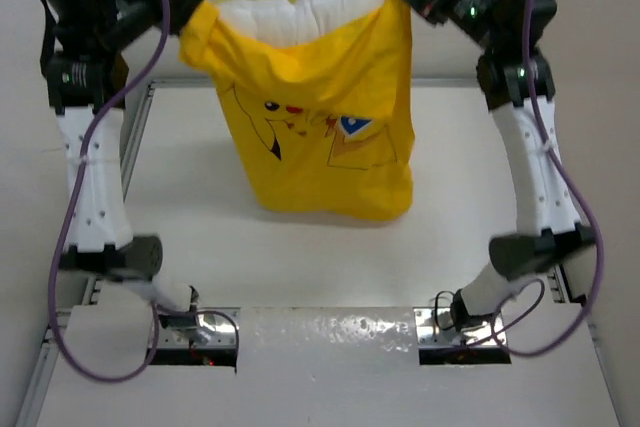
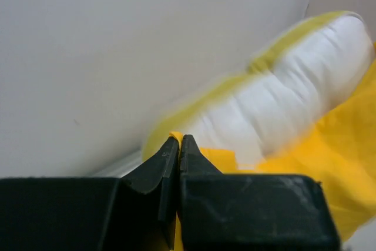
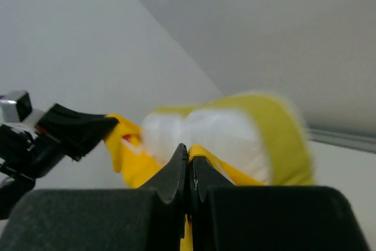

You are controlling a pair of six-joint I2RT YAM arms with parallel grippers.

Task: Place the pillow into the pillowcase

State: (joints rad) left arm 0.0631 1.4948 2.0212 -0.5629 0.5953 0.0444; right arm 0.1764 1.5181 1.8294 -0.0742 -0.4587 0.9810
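We hold the pillowcase (image 1: 320, 137) over the bench (image 1: 300, 267) by the two upper corners of its opening. The left fingers (image 2: 158, 167) are clenched on the yellow fabric at the left corner. The right fingers (image 3: 171, 174) are clenched on the fabric at the right corner. The two grips stand well apart, so the mouth faces upward and the body of the case hangs below them. We cannot tell whether its lower end touches the bench.

The pillow (image 1: 300, 12) sits inside the case. Only its white upper edge protrudes above the mouth, between the two grips.

We judge insertion to be nearly complete. Hanging the case this way lets the pillow's own weight carry it toward the closed end. The next move calls for settling the protruding edge below the rim. The thin fabric may slip from either pinch under load.
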